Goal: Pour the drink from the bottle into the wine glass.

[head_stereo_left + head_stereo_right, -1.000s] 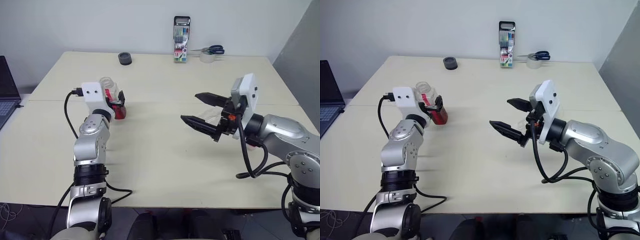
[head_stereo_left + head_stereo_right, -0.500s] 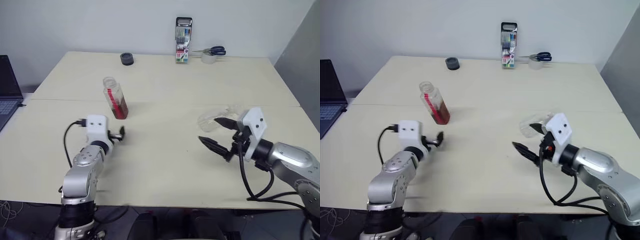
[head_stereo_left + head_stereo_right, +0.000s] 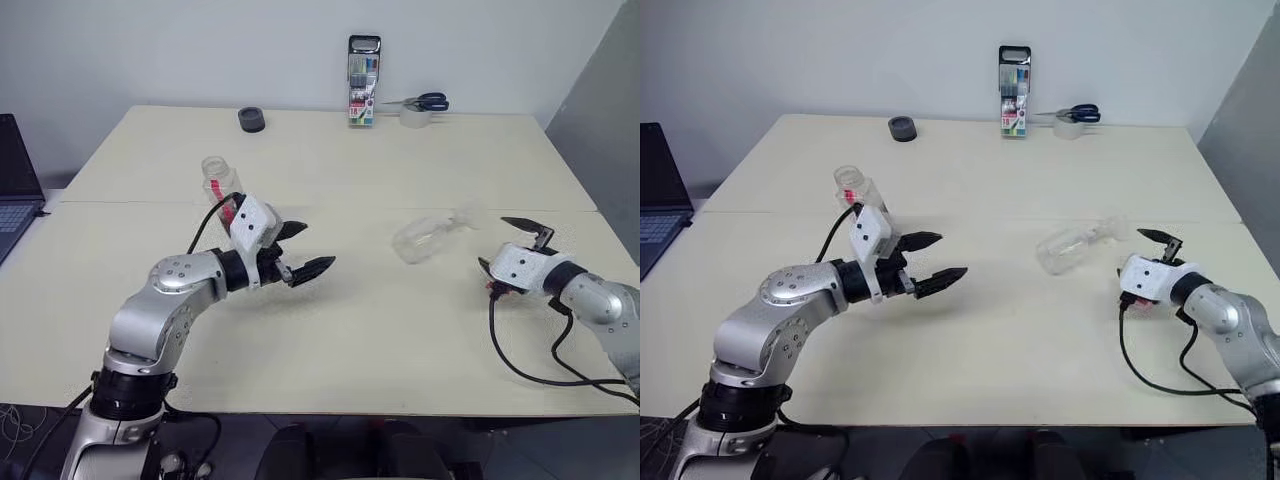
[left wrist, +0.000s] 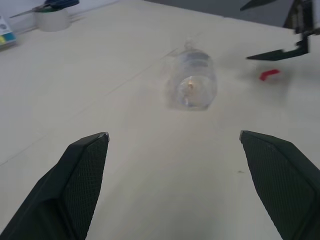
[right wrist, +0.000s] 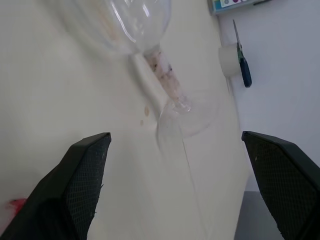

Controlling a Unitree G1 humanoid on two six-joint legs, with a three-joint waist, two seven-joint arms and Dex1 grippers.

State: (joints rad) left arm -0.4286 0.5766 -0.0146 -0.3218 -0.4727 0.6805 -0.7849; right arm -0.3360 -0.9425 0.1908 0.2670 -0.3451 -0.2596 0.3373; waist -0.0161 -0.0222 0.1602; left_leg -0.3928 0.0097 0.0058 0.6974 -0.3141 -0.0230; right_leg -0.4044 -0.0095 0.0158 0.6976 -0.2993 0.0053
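Wine glass (image 3: 428, 237) lies on its side on the table (image 3: 400, 330), between the two grippers and touched by neither. Bottle (image 3: 220, 185) stands upright just behind the left gripper (image 3: 305, 250), fingers apart. Right gripper (image 3: 515, 245), fingers spread wide, sits beside the glass's foot.

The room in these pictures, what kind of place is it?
Probably an office or lab workroom: a plain pale table against a bare wall, with a marker pack, scissors on a tape roll, and a laptop beside it.
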